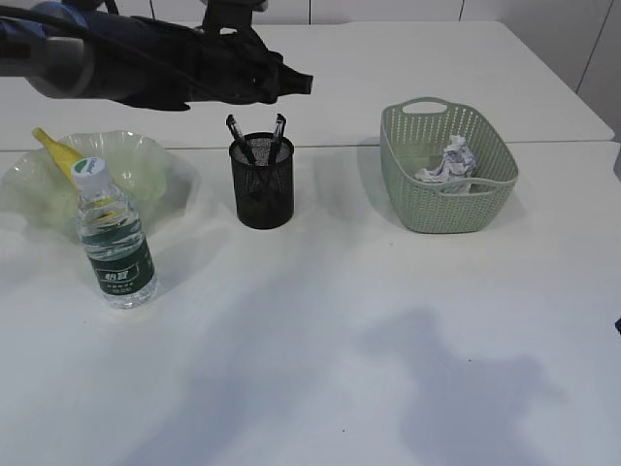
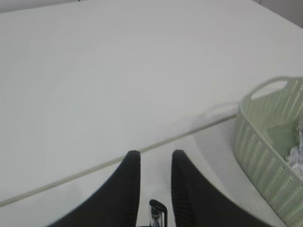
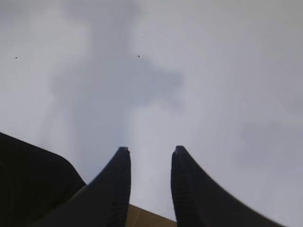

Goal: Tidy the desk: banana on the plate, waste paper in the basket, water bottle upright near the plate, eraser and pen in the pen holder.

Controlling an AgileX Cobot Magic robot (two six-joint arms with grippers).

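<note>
While left hand [image 2: 151, 158] hovers, pen [image 2: 156, 213] below

The water bottle [image 1: 114, 238] has a green label; its print is too small to read.

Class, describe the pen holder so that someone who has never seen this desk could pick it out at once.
Start at the green basket on the right of the white desk and look left, toward the water bottle. Between them stands the pen holder. It is the only black thing on the desk: a round mesh cup with pens sticking out of its top.
</note>
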